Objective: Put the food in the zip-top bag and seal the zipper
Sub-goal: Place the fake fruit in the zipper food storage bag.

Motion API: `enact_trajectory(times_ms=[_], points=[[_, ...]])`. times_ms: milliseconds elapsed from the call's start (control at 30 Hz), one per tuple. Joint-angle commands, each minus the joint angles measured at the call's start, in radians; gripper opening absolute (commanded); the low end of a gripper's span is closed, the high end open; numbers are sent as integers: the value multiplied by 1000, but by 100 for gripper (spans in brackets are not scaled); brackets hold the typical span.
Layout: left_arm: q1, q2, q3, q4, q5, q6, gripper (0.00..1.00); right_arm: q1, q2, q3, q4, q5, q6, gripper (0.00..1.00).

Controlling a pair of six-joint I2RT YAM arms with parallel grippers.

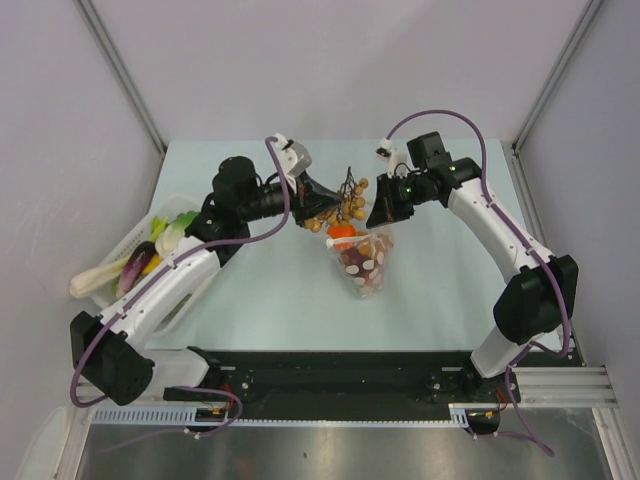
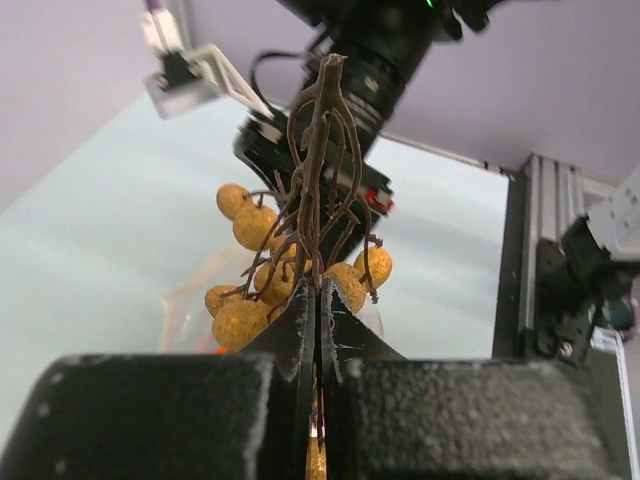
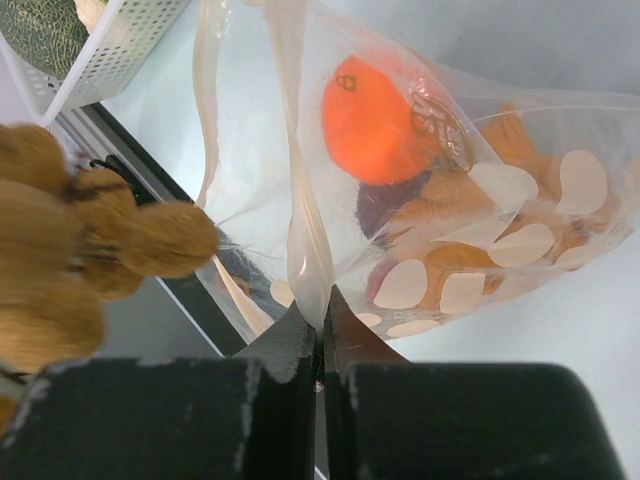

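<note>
The clear dotted zip-top bag hangs above the table middle, with an orange toy fruit and dark purple and tan food inside. My right gripper is shut on the bag's whitish zipper strip and holds the mouth up. My left gripper is shut on the brown stem of a bunch of tan round fruits, held just left of and above the bag's mouth. The bunch also shows at the left in the right wrist view.
A white perforated tray at the table's left edge holds more toy vegetables: a green leafy one, a purple one and a pale long one. The black arm rail runs along the near edge.
</note>
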Motion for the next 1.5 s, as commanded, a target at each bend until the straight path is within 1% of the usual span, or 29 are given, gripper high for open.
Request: enact_trajectory(times_ms=[0, 233, 267, 433, 667, 733, 800, 833, 900, 933, 1033, 1067, 1100, 1167, 1200, 1233, 1300, 1333, 1400, 1433, 1467], points=[[-1, 10, 37, -120, 121, 119, 0, -7, -2, 24, 18, -28, 0, 0], [-1, 73, 119, -285, 121, 231, 0, 0, -7, 25, 4, -28, -37, 0], [-1, 95, 147, -308, 129, 271, 0, 3, -8, 25, 1, -24, -41, 0], [-1, 171, 238, -442, 115, 357, 0, 25, -22, 24, -13, -15, -80, 0], [-1, 236, 325, -537, 144, 466, 0, 45, -31, 24, -13, 6, -100, 0], [-1, 242, 317, -485, 126, 432, 0, 45, -31, 24, -11, 3, -98, 0], [-1, 233, 273, -400, 68, 340, 0, 46, -30, 22, -11, 0, -98, 0], [-1, 222, 247, -287, 46, 255, 0, 46, -30, 24, -11, 2, -98, 0], [-1, 219, 176, -185, -9, 178, 1, 46, -28, 22, -11, 0, -94, 0], [-3, 231, 152, -122, -8, 117, 0, 45, -27, 24, -10, -1, -92, 0], [-9, 256, 103, -62, -43, 41, 0, 43, -25, 27, -8, -8, -89, 0], [-9, 257, 86, -15, -52, 24, 0, 43, -25, 27, -8, -9, -87, 0], [-10, 257, 68, 47, -92, 0, 0, 43, -25, 28, -7, -12, -87, 0], [-12, 253, 6, 111, -142, -88, 0, 43, -22, 30, -5, -18, -84, 0], [-18, 253, -12, 163, -220, -124, 0, 45, -21, 30, -1, -27, -78, 0], [-21, 253, -32, 176, -256, -198, 1, 43, -19, 30, 1, -29, -75, 0], [-38, 259, -42, 179, -327, -278, 0, 42, -15, 30, 5, -37, -66, 0], [-46, 262, -40, 173, -379, -350, 0, 42, -13, 31, 7, -41, -63, 0], [-70, 262, -43, 155, -428, -414, 1, 40, -7, 31, 10, -47, -58, 0], [-76, 260, -52, 156, -446, -477, 0, 40, -5, 34, 10, -46, -57, 0], [-78, 259, -55, 161, -445, -502, 1, 40, -5, 36, 10, -46, -55, 0]])
